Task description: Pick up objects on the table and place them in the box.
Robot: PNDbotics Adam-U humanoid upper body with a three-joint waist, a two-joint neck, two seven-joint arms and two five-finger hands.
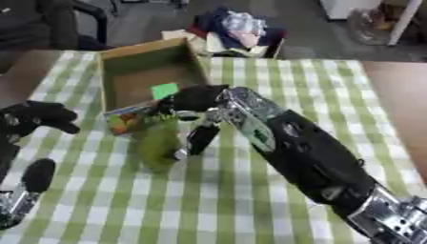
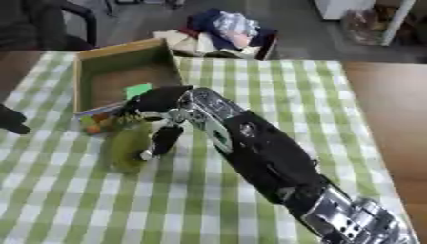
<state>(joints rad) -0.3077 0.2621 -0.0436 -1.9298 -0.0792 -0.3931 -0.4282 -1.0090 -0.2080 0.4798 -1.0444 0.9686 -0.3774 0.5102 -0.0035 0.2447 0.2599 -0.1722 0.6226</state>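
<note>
An open cardboard box (image 1: 142,66) stands at the back left of the checked table, with a small green piece (image 1: 164,89) lying inside it. Colourful fruit pictures are printed on the box's near wall. Just in front of it stands a blurred green object (image 1: 158,140), upright. My right hand (image 1: 196,98) reaches in from the lower right. Its fingers curl over the top of the green object and the thumb (image 1: 200,136) runs down its right side. My left hand (image 1: 35,116) hovers at the left edge, away from these things.
The table has a green-and-white checked cloth (image 1: 250,209), with bare wood (image 1: 400,95) to its right. Beyond the far edge are a bin of clothes (image 1: 238,31) and a dark chair (image 1: 50,24). My left thumb (image 1: 21,190) shows at the lower left.
</note>
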